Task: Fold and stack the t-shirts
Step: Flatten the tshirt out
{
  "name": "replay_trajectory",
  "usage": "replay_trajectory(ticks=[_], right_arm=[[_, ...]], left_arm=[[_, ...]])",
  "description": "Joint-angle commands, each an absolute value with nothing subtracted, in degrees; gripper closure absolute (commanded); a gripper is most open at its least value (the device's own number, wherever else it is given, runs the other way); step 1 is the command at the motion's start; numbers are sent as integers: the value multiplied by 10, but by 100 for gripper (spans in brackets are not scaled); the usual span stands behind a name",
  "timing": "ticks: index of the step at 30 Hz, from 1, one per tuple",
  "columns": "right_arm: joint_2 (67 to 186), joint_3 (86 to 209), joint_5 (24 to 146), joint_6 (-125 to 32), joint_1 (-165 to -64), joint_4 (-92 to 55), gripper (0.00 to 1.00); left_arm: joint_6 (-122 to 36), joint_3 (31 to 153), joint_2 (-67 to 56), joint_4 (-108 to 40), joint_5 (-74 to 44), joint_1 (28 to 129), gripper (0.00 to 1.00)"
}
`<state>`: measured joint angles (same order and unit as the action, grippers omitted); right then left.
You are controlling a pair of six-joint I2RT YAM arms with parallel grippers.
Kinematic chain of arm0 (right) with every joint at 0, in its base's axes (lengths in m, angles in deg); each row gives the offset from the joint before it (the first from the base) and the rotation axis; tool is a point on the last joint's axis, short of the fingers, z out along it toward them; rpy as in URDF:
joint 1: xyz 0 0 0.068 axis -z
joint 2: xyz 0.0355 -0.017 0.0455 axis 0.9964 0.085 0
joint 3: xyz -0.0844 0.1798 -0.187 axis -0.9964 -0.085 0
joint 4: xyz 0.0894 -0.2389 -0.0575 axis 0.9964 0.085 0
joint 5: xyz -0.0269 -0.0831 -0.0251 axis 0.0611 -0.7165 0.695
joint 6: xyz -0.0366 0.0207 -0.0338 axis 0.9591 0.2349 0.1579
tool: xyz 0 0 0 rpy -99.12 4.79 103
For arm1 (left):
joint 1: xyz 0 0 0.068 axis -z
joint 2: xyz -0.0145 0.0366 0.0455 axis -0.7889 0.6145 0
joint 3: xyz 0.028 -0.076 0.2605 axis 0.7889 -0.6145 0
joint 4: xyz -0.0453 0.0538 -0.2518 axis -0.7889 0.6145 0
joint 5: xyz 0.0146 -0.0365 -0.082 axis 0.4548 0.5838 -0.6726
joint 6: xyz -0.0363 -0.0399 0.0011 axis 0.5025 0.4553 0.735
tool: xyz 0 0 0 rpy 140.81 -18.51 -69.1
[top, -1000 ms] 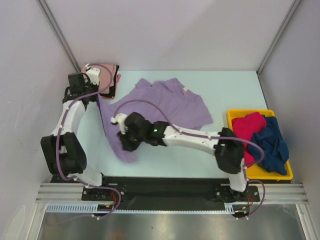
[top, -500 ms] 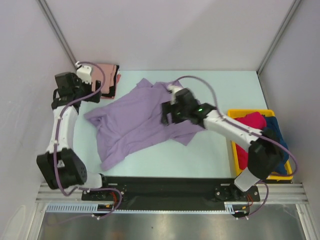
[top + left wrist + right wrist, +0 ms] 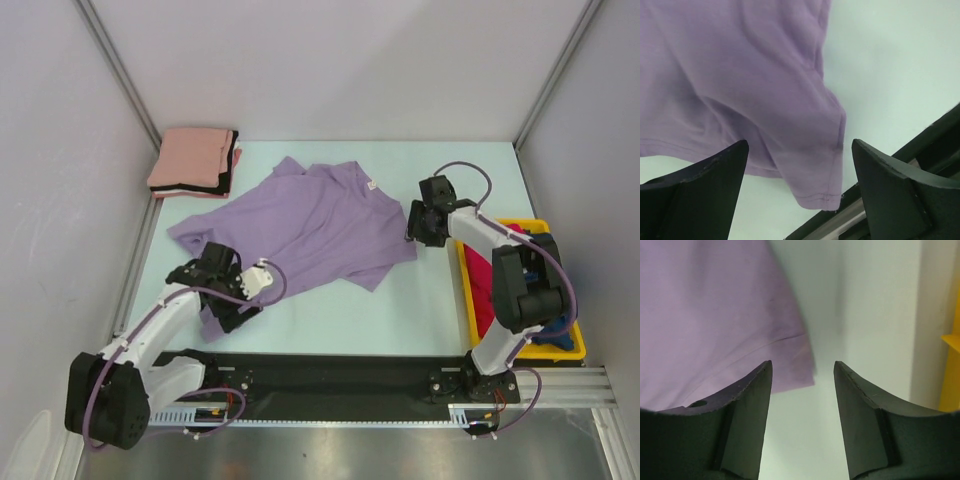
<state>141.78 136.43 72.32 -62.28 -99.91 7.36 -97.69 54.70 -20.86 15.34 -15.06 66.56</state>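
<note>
no legible txt or nos, white neck tag (image 3: pixel 372 184) on lavender t-shirt (image 3: pixel 300 225) too small to read

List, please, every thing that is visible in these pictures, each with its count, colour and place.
lavender t-shirt: one, purple, spread on the middle of the table
salmon pink t-shirt: one, pink, folded, on top of the far left stack
black t-shirt: one, black, under the pink one, only its edge shows
red t-shirt: one, red, in the bin
dark blue t-shirt: one, blue, in the bin, mostly hidden
bin: one, yellow, at the table's right side
table: one, pale green
left tool: one, black, open, over the lavender hem
right tool: one, black, open, at the lavender shirt's right edge
</note>
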Motion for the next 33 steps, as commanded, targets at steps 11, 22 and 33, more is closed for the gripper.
replay_trajectory(ticks=[11,22,33], right_arm=[[1488,1385,761,-619,-1004,71,78],[1336,1412,774,-621,-983,146,100],[1086,1682,695,-620,-977,397,100]], left_arm=[[-986,485,-191,80,-30,712,41],[-984,645,-269,130,38,707,100],[-1035,972,-286,149,69,587,100]])
